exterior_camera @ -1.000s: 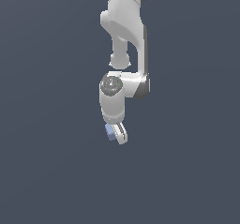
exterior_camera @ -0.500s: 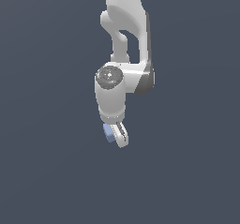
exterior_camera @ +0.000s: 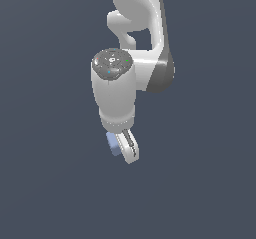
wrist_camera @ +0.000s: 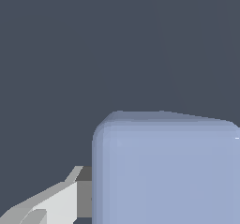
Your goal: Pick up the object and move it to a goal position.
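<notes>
The pale periwinkle-blue cube (exterior_camera: pixel 114 143) sits between the fingers of my white gripper (exterior_camera: pixel 122 148), which is shut on it and holds it in the air below the arm's wrist. In the exterior view one white finger (exterior_camera: pixel 131 149) covers most of the cube. In the wrist view the cube (wrist_camera: pixel 164 171) fills the near part of the picture, with one finger (wrist_camera: pixel 56 204) pressed against its side. No goal marker shows in either view.
The white arm (exterior_camera: pixel 137 43) rises from the gripper to the exterior view's top edge. Behind everything is a plain dark grey-blue background with no visible surface, edge or other object.
The wrist and forearm have swung toward the camera and look larger. The gripper stays shut on the cube at nearly the same place.
</notes>
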You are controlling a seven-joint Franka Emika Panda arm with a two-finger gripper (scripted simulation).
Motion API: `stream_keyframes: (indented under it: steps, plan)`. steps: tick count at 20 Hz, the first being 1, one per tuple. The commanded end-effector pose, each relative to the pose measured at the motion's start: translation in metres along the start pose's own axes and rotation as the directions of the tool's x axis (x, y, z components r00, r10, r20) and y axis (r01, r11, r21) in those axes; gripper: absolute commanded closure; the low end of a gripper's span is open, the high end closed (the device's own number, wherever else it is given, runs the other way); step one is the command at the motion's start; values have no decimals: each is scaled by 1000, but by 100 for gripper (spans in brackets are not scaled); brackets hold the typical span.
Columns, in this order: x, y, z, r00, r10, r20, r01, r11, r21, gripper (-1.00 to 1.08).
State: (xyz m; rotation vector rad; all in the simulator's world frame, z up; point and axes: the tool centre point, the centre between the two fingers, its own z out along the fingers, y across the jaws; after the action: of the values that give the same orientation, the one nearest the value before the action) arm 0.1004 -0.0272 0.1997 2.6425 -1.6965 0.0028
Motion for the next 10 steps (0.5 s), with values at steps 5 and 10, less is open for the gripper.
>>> stream_keyframes:
  steps: [5, 10]
  plan:
    - [9, -19, -36, 1000, 0, 1, 0, 1000, -1, 108]
    - [14, -30, -54, 1000, -1, 1, 1, 1000, 0, 108]
